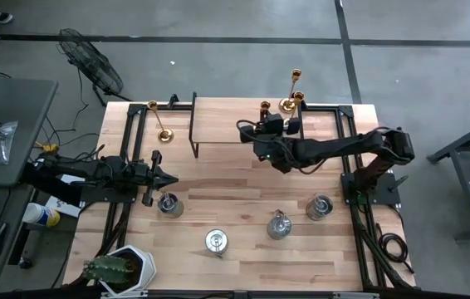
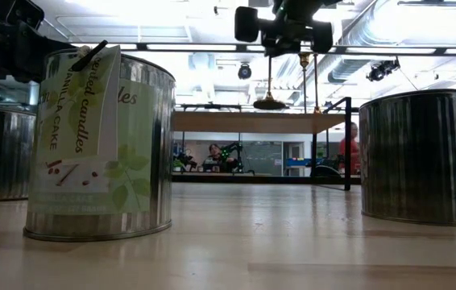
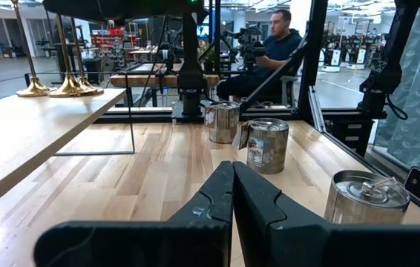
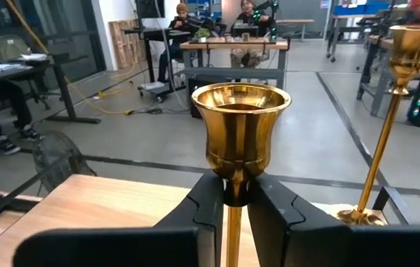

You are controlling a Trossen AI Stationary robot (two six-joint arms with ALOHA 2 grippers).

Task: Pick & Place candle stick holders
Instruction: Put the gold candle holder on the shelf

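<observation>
Wooden counter (image 1: 243, 208): right hand (image 4: 234, 194) clamped on gold candlestick (image 4: 240, 137) stem over raised shelf (image 1: 235, 124); left hand (image 3: 232, 194) closed, empty.

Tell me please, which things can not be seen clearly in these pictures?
- Base of the gold candlestick that the right gripper grips: right wrist view, cut off by the bottom edge.
- Label of the tin: low view, partly covered by its hanging tag.
- Left gripper, shut: high view, its fingertips are too small to tell.
</observation>
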